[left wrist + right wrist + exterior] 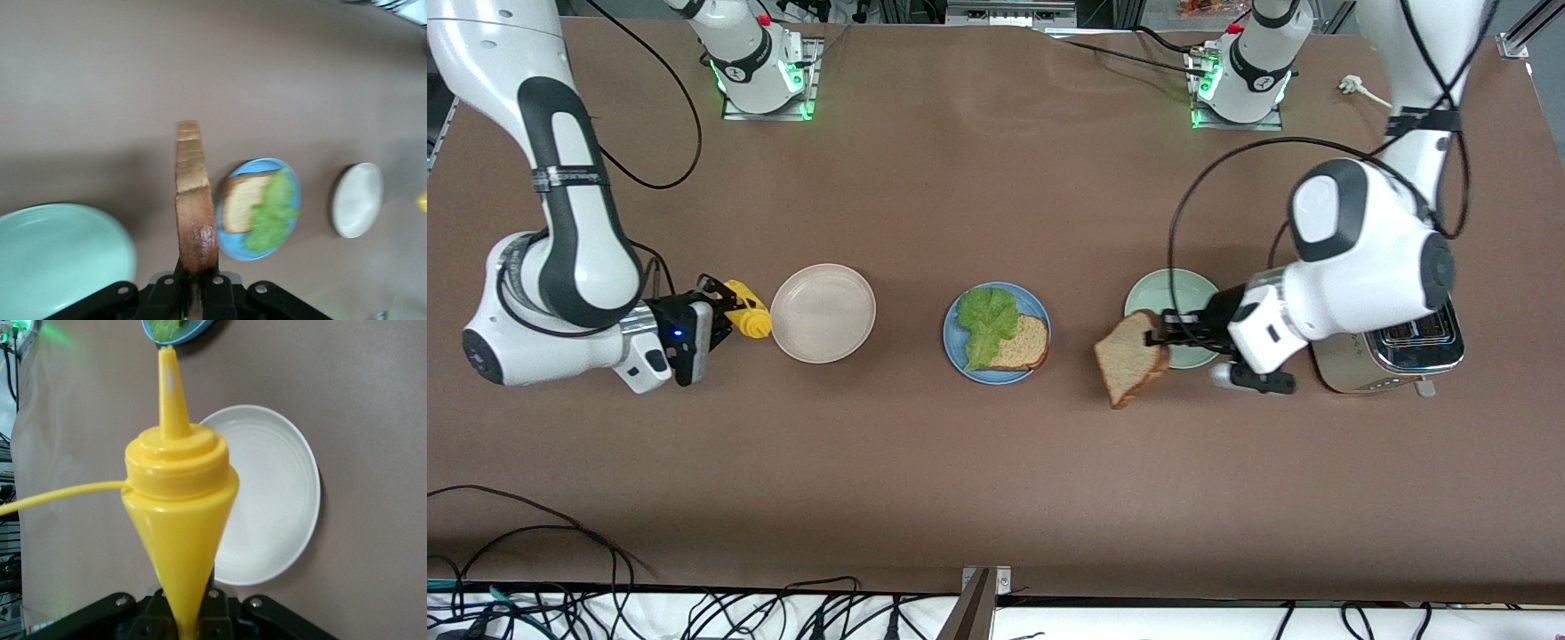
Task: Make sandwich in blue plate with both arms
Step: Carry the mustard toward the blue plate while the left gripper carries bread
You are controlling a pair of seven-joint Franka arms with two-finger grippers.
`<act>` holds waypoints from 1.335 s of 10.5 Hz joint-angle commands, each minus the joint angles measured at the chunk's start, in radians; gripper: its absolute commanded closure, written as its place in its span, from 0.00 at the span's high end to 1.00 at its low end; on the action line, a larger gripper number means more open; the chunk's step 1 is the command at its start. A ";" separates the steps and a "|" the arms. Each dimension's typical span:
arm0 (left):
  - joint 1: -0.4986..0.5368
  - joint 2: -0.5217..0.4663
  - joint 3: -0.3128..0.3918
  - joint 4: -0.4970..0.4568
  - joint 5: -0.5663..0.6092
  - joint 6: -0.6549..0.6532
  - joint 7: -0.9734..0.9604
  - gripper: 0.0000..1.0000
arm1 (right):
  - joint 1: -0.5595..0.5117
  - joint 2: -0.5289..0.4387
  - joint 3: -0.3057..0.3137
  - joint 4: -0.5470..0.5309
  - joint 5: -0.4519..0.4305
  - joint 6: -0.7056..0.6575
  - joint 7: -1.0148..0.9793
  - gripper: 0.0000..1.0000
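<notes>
Held bread: a square-ish slice of brown wholegrain bread with a darker crust [1130, 358] hangs in the air, clamped at one edge, over the bare table just beside the pale green plate, toward the blue plate.
Left gripper: the black two-finger left gripper [1167, 335] is closed on that slice; the left wrist view shows the slice edge-on between the fingers [175, 288].
Blue plate: the round, shallow, matte medium-blue plate [957, 352] sits mid-table, between the cream-white plate and the pale green plate.
On the blue plate: a second brown bread slice [1025, 342] lies flat, with a ruffled bright green lettuce leaf [987, 320] covering its half toward the right arm's end.
Right gripper: the black right gripper [716, 313] is clamped on a yellow plastic squeeze bottle [747, 308], just beside the cream-white plate; its nozzle points toward that plate.
Cream-white plate: round and shallow [823, 313], toward the right arm's end.
Pale green plate: round [1172, 292], partly covered by the left gripper.
Toaster: a shiny metal toaster [1392, 351] stands at the left arm's end.
</notes>
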State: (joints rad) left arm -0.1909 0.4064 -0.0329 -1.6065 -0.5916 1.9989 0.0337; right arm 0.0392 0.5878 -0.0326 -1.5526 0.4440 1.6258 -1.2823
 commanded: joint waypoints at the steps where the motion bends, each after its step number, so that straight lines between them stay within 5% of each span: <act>1: 0.046 -0.089 0.037 -0.006 0.262 -0.165 0.026 0.00 | 0.111 -0.006 -0.001 0.070 -0.082 -0.007 0.203 0.08; 4: 0.080 -0.138 0.074 -0.003 0.430 -0.285 0.028 0.00 | 0.247 0.001 -0.003 0.173 -0.235 -0.004 0.424 0.08; 6: 0.115 -0.156 0.105 0.002 0.492 -0.365 0.060 0.00 | 0.373 0.001 -0.003 0.203 -0.412 -0.009 0.613 0.08; 10: 0.152 -0.175 0.116 -0.001 0.645 -0.388 0.146 0.00 | 0.556 0.024 -0.004 0.213 -0.626 0.066 0.820 0.09; 14: 0.166 -0.181 0.116 0.000 0.653 -0.397 0.199 0.00 | 0.712 0.098 -0.007 0.271 -0.905 0.056 0.888 0.09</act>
State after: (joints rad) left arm -0.0305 0.2456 0.0839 -1.6011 0.0307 1.6180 0.2034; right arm 0.6756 0.6238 -0.0268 -1.3578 -0.3264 1.7039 -0.4168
